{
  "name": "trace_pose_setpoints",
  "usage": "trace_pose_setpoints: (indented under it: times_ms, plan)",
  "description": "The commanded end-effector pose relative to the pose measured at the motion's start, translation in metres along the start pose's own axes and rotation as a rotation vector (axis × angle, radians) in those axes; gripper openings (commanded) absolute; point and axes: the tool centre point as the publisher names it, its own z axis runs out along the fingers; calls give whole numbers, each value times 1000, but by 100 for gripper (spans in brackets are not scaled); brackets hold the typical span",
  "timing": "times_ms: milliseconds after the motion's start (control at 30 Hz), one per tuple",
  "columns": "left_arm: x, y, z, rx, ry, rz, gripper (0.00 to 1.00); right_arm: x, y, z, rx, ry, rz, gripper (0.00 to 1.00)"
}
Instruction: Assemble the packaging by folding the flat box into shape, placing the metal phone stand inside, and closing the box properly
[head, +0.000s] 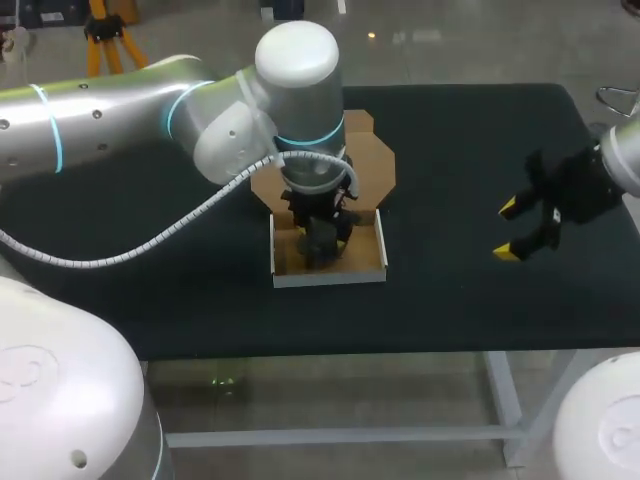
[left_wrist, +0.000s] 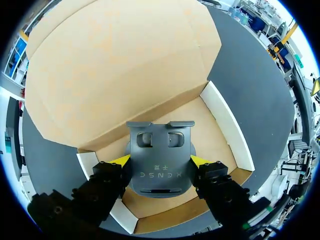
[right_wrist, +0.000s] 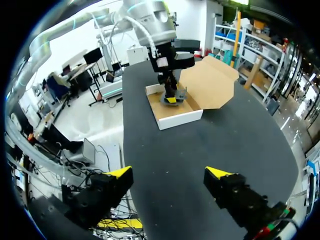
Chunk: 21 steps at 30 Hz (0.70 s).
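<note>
Phone stand (left_wrist: 160, 170) is inside the box (left_wrist: 226, 125), low over its brown floor and near the front wall; cannot tell if the base touches the floor yet. Left gripper (left_wrist: 160, 160) has it pinched from both sides, yellow fingertips (left_wrist: 121, 160) pressed on the edges of the upper plate, jaws spread about as wide as that plate. My read is that gripping at the upper plate keeps the stand level and lets it pass between the white side walls without catching. Box is folded into a shallow tray with its white walls standing, and it rests on the dark table (head: 450, 130). Lid flap (left_wrist: 115, 65) lies open flat behind the box, joined to its back edge, so the opening is free for loading. Right gripper (head: 508, 230) hangs well to the right of the box, above the table, jaws wide apart, holding nothing. It is probably parked clear of the box until the lid needs folding over. Step judged: placing the stand; closing not yet done.
</note>
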Motion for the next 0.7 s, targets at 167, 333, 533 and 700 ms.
trace_pose_setpoints:
  times_ms: [167, 333, 533, 700]
  plan:
    - [2, 0, 8, -19, 4, 7, 0, 0, -1, 0, -3, 1, -1, 100]
    - [3, 1, 14, -32, -10, 11, 0, 0, -1, 0, -3, 1, -1, 100]
    - [2, 1, 18, -35, -24, 0, 20, 0, -1, 0, -3, 1, -1, 100]
    - [2, 3, 14, -37, -32, -11, 100, 0, -1, 0, -3, 1, -1, 100]
